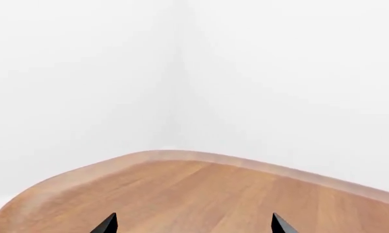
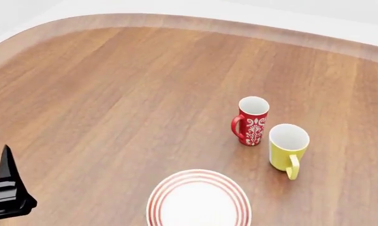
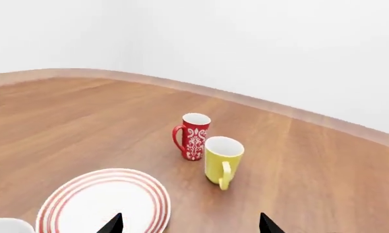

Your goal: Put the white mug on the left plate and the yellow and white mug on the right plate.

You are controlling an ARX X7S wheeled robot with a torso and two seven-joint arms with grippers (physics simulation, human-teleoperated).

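On the worktop (image 2: 113, 94), yellow and white mug (image 2: 288, 147) stands upright just beside red mug (image 2: 252, 120). One plate (image 2: 198, 200) sits near them. Left gripper (image 1: 193, 224) and right gripper (image 3: 189, 224) both spread wide, holding nothing.

The left pincer (image 2: 6, 193) is glossy black, with tapering pointed fingers.

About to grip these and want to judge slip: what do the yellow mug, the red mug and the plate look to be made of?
The yellow and white mug looks like glazed ceramic: smooth yellow outside, white inside. The red mug looks the same, with a white ornament pattern. The plate looks like white glazed ceramic with thin red rings. All are simulator renders, so true slipperiness is uncertain. The table looks like wood-grain.
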